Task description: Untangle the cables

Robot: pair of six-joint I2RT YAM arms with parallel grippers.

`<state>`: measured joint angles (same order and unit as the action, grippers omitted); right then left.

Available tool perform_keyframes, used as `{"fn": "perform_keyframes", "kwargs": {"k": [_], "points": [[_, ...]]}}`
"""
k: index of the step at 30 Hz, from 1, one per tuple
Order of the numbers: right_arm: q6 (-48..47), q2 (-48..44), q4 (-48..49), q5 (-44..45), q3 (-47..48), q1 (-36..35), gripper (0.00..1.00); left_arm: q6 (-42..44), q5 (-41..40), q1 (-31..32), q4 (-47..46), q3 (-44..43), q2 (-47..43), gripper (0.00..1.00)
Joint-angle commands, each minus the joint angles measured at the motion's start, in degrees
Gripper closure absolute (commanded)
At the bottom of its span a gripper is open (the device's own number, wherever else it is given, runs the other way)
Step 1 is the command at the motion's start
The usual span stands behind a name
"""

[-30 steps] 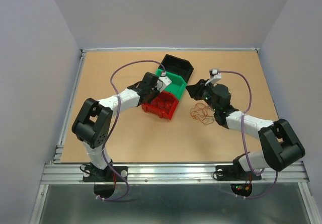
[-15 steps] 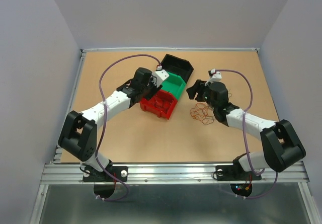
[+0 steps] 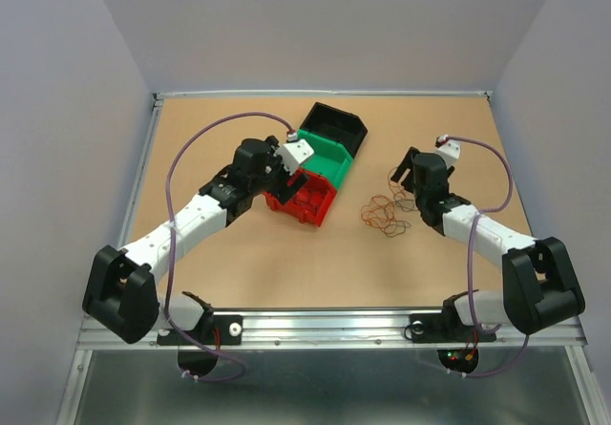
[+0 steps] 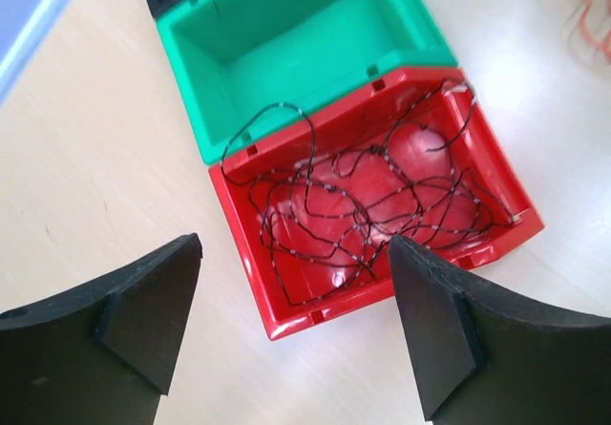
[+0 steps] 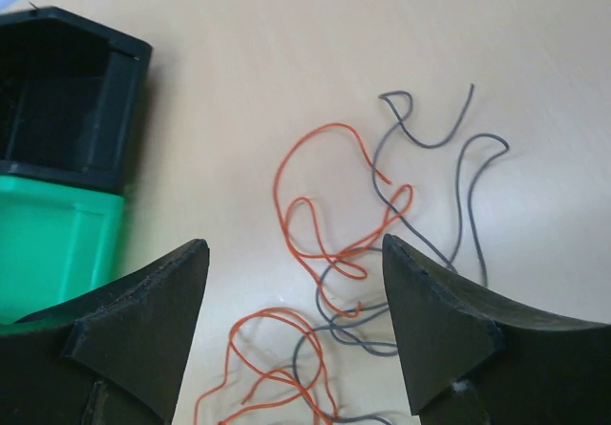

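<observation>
The left gripper (image 4: 291,258) gapes over the dark cable (image 4: 363,205) in the red bin (image 4: 234,229); the right gripper (image 5: 293,253), wide too, hangs over orange and grey cables (image 3: 384,217) on the desk (image 3: 286,267). Pinching both colours at once would likely drag the tangle.

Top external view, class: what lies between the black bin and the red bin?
The green bin sits between the black bin and the red bin, seen in the top external and left wrist views.
</observation>
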<state>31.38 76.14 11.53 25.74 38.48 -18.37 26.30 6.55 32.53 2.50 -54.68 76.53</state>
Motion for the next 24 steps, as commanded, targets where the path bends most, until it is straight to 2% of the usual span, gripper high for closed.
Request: {"fn": "perform_keyframes", "kwargs": {"k": [1, 4, 7, 9, 15, 19, 21, 24], "points": [[1.0, 0.1, -5.3, 3.4, 5.0, 0.0, 0.22, 0.9, 5.4, 0.2, -6.7, 2.3, -5.3, 0.09], [-4.5, 0.8, -9.8, -7.7, 5.8, -0.1, 0.21, 1.7, 9.6, 0.2, -7.9, 4.7, -8.0, 0.07], [-6.5, 2.1, -15.3, -12.3, 7.0, -0.9, 0.19, 2.9, 12.0, 0.7, -8.6, 5.6, -9.5, 0.06], [-7.8, 2.3, -17.2, -10.4, 7.8, -3.1, 0.17, 3.2, 11.4, 1.3, -8.9, 6.1, -9.6, 0.06], [-12.1, 1.6, -17.7, -14.6, 8.3, -9.6, 0.11, 3.5, 10.1, 1.7, -9.0, 6.2, -8.9, 0.06], [-12.7, 4.5, -20.0, -10.6, 9.6, -15.6, 0.09, 3.6, 9.2, 2.1, -9.0, 6.1, -8.4, 0.06], [-11.7, 5.7, -22.3, -7.3, 10.4, -16.7, 0.11, 3.7, 9.0, 2.2, -9.0, 6.1, -8.3, 0.06], [-11.2, 6.7, -24.1, -6.1, 10.5, -17.1, 0.2, 3.6, 8.7, 2.3, -9.0, 6.1, -8.5, 0.06]]}}
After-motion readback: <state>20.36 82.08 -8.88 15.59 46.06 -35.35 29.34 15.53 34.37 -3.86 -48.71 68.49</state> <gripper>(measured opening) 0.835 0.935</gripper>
